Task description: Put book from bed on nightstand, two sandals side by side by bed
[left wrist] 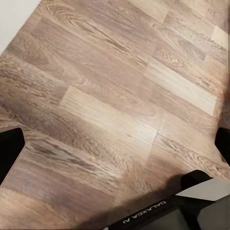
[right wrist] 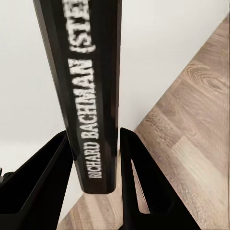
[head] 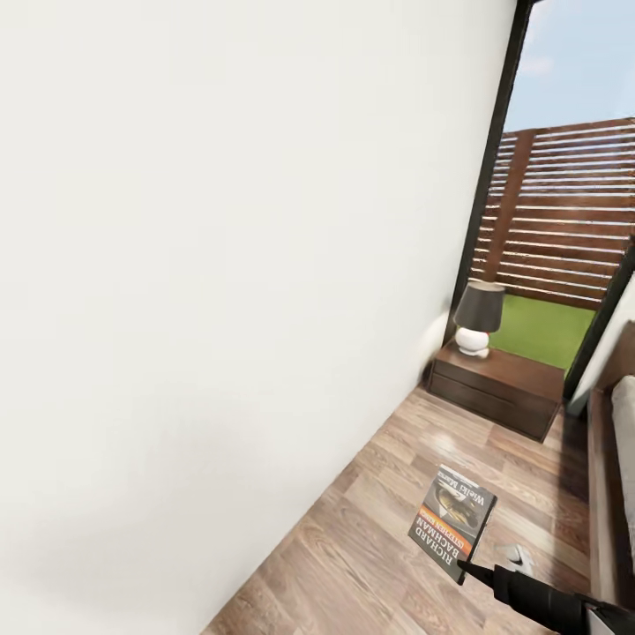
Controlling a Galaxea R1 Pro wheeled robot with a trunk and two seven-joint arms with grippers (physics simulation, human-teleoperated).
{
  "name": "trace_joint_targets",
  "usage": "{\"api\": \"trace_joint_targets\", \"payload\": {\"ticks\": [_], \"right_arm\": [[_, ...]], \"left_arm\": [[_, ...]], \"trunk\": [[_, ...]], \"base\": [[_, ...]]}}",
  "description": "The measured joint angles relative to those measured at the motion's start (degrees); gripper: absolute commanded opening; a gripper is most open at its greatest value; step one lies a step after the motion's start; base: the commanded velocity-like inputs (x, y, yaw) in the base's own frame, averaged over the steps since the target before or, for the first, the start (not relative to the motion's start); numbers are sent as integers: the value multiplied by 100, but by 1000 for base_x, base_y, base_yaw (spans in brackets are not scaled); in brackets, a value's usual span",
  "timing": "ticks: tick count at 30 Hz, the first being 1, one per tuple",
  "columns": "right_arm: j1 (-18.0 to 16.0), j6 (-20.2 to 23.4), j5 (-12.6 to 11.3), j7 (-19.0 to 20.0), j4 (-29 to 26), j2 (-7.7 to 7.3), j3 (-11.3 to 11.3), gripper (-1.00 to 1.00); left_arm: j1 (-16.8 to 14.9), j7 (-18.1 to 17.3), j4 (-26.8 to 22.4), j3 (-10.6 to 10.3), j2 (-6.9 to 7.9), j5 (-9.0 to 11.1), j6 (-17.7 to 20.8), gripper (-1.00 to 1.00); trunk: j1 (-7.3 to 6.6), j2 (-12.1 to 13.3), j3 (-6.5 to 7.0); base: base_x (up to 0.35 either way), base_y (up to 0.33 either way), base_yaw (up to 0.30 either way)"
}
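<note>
One book in the grip, one nightstand ahead

Head view: the book is held above the wood floor by the right gripper, well short of the nightstand with its lamp. It should be kept level and set beside the lamp. The bed is cut off.

Left wrist view: floorboards are seen; the left gripper's fingertips sit at opposite edges, spread wide.

Right wrist view: the book's spine is clamped between both fingers.

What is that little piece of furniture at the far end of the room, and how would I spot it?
Follow the long white wall to where it meets the tall dark-framed window with the slatted fence outside. There, on the wood floor, stands the nightstand, a low dark-brown cabinet with drawers. It alone carries a lamp with a white base and dark shade.
</note>
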Motion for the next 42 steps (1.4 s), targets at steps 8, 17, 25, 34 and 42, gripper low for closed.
{"api": "trace_joint_targets", "payload": {"ticks": [8, 17, 25, 34, 42], "right_arm": [[0, 0, 0, 8, 0, 0, 0, -100], [0, 0, 0, 9, 0, 0, 0, -100], [0, 0, 0, 9, 0, 0, 0, -100], [0, 0, 0, 9, 0, 0, 0, -100], [0, 0, 0, 17, 0, 0, 0, -100]], "left_arm": [[0, 0, 0, 0, 0, 5, 0, 100], [0, 0, 0, 1, 0, 8, 0, 100], [0, 0, 0, 0, 0, 8, 0, 100], [0, 0, 0, 2, 0, 8, 0, 100], [0, 0, 0, 0, 0, 8, 0, 100]], "trunk": [[0, 0, 0], [0, 0, 0], [0, 0, 0], [3, 1, 0], [3, 1, 0]], "base": [[332, 0, -282], [332, 0, -283], [328, 0, -283], [96, 0, -283], [1, 0, -283]]}}
